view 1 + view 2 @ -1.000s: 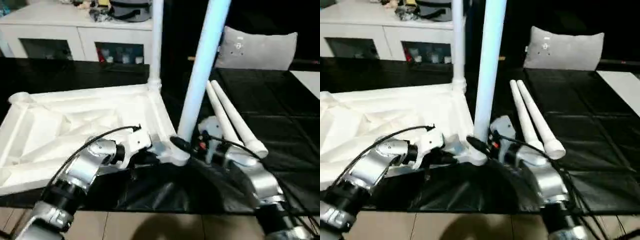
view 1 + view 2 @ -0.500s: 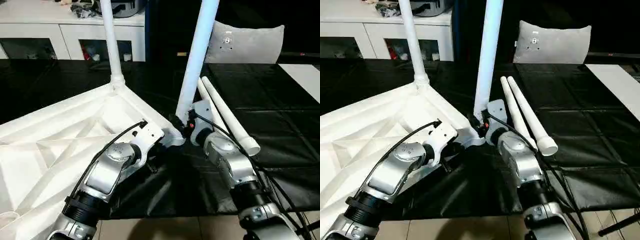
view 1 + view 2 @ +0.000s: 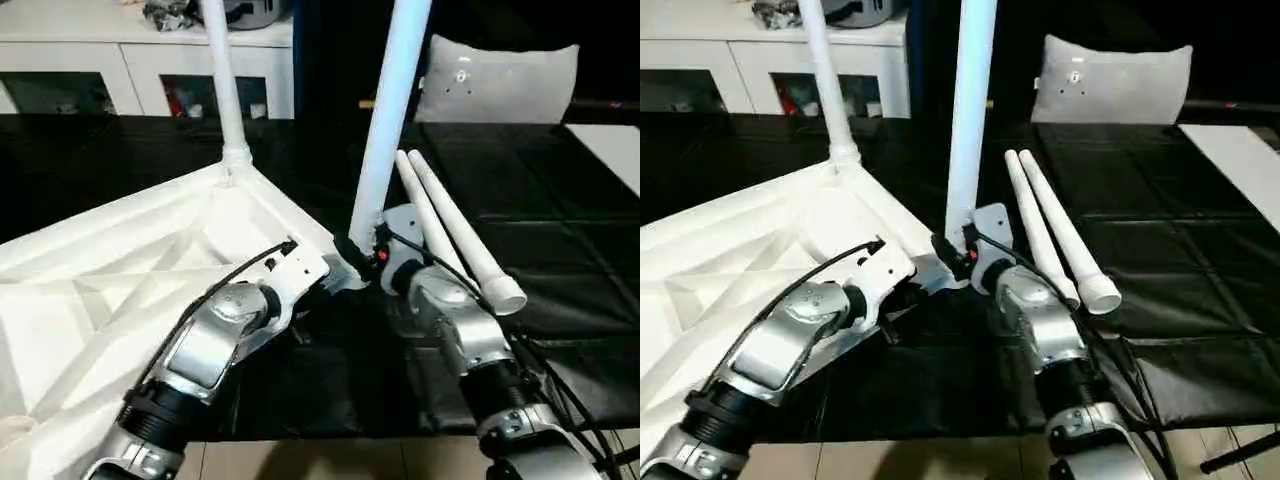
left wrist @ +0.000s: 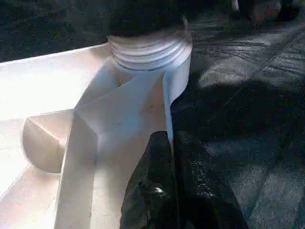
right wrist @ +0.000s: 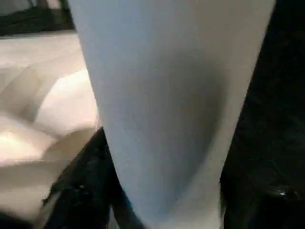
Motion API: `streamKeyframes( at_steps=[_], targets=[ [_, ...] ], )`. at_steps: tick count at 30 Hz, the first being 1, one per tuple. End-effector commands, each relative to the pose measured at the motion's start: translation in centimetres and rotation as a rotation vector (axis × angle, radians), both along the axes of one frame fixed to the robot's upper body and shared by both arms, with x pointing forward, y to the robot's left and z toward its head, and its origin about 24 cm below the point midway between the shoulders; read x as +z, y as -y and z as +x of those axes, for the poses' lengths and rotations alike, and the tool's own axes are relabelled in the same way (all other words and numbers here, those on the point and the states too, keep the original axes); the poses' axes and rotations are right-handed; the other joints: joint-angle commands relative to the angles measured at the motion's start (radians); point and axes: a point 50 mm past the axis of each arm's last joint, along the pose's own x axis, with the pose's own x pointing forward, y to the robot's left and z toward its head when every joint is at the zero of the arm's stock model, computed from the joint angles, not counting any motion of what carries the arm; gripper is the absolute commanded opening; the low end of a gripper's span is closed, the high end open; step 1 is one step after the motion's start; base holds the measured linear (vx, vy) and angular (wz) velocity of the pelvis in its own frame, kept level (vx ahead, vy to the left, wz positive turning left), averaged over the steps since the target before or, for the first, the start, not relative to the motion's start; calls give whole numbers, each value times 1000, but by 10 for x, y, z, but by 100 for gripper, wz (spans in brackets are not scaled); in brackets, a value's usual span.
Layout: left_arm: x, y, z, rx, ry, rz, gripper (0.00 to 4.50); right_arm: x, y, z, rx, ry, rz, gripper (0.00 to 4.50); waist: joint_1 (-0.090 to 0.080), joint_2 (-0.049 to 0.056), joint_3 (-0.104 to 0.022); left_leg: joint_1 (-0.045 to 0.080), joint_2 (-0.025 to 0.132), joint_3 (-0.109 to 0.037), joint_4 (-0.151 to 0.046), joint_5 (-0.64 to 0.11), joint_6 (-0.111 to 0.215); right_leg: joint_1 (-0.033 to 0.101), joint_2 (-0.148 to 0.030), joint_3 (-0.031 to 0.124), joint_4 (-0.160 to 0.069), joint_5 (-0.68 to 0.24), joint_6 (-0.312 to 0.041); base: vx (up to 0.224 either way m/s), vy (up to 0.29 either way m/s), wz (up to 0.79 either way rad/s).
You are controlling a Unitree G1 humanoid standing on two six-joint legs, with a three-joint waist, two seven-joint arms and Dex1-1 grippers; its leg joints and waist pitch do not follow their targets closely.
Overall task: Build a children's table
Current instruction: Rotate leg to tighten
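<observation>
The white tabletop point(image 3: 120, 290) lies upside down on the black table, ribs up. One white leg point(image 3: 225, 90) stands in its far corner socket. A second leg point(image 3: 390, 110) stands upright at the near right corner socket point(image 4: 150, 52). My right gripper point(image 3: 362, 250) is loosening its grip on this leg just above its base; in the right wrist view the leg point(image 5: 167, 105) sits between the black fingers point(image 5: 78, 195). My left gripper point(image 4: 172, 157) is shut on the tabletop's thin rim beside that corner. Two loose legs point(image 3: 450, 225) lie side by side to the right.
A white cabinet point(image 3: 150, 70) with glass doors stands behind the table. A grey cushion point(image 3: 495, 80) leans at the back right, and a white sheet point(image 3: 615, 140) lies at the far right. The black cloth's front edge point(image 3: 350, 432) runs just below my forearms, with floor beyond.
The head camera has shifted since a second ago, so the whole picture differs. The left gripper keeps its hold at the same corner, and the right one is loosening its grip; the tabletop has turned, and its legs with it.
</observation>
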Motion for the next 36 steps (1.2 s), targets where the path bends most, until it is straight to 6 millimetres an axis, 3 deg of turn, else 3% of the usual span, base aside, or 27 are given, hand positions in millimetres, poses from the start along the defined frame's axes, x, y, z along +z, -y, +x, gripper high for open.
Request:
streamKeyframes(
  at_steps=[1,3,6,13,14,18,24,27,31,36],
  targets=[
    [8,-1,5,-39,39,11,0,-16,7,-13,58,-71,-3,341,5,10,-49,-15,9,15,-53,-113,49,61,-46,44,-65,-44,-210,0,0,0],
    [8,-3,6,-49,38,18,0,-13,12,-15,87,-50,4,352,9,9,-48,-18,7,16,-48,-59,71,65,-42,41,-55,66,-235,0,0,0],
    [6,-8,7,-78,31,30,0,-5,23,-20,161,-3,1,384,13,13,-46,-18,7,17,-49,-87,80,67,-48,41,-59,13,-240,0,0,0],
    [3,-18,4,-211,-8,58,0,12,50,-30,300,75,-46,436,18,10,-43,-17,8,17,-49,-129,78,67,-49,41,-67,-90,-215,0,0,0],
    [2,-21,3,-261,-15,71,0,16,56,-31,342,85,-65,444,20,15,-44,-16,9,17,-49,-123,80,65,-50,41,-66,-88,-218,0,0,0],
    [2,-25,-1,-355,-30,89,0,24,65,-32,409,89,-89,444,26,15,-45,-13,11,18,-44,-102,97,64,-48,41,-60,-42,-236,0,0,0],
    [2,-30,-8,-508,-71,123,0,29,69,-36,539,75,-162,444,38,15,-46,-12,12,18,-43,-86,98,65,-49,41,-53,-12,-254,0,0,0],
    [3,-30,-12,-600,-89,131,0,28,65,-43,663,40,-166,444,41,13,-45,-12,11,19,-43,-105,97,66,-51,41,-56,-45,-250,0,0,0],
    [4,-29,-14,-635,-98,127,0,28,62,-44,695,29,-160,444,48,11,-44,-10,14,19,-44,-122,88,62,-52,42,-57,-89,-244,0,0,0],
    [3,-28,-16,-674,-104,127,0,26,57,-44,729,14,-140,389,55,10,-44,-10,14,18,-44,-129,72,62,-52,42,-55,-103,-234,0,0,0]
  ],
)
